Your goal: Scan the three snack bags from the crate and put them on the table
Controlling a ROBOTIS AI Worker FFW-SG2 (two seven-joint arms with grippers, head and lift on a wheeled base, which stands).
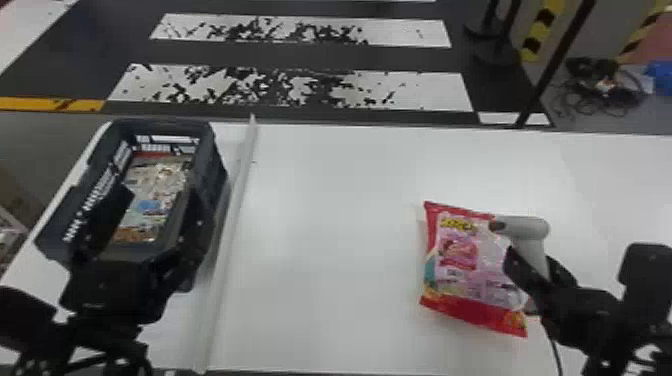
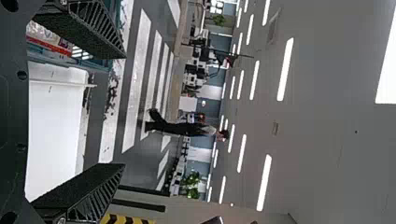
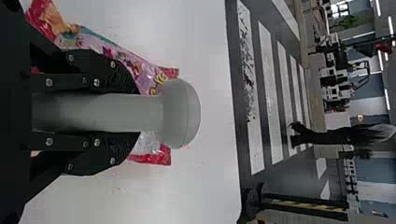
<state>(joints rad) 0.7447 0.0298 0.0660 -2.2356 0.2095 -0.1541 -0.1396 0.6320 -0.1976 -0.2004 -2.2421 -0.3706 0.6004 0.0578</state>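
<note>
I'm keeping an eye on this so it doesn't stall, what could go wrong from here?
The left gripper is open over the dark grey plastic crate, so a finger might catch a side wall if it goes lower. The light grey plastic scanner held in the right gripper overhangs the red and pink plastic snack bag and could bump it. A thin dark cable hangs by that gripper and might snag.

On the dark floor (image 1: 280,55) we see worn white crosswalk stripes (image 1: 425,90) and a yellow line (image 1: 30,104); to our right, yellow-and-black striping (image 1: 542,27) near tangled cables (image 1: 597,102). Farther off, we spot green plants (image 2: 191,179) and ceiling lights (image 2: 285,70).
</note>
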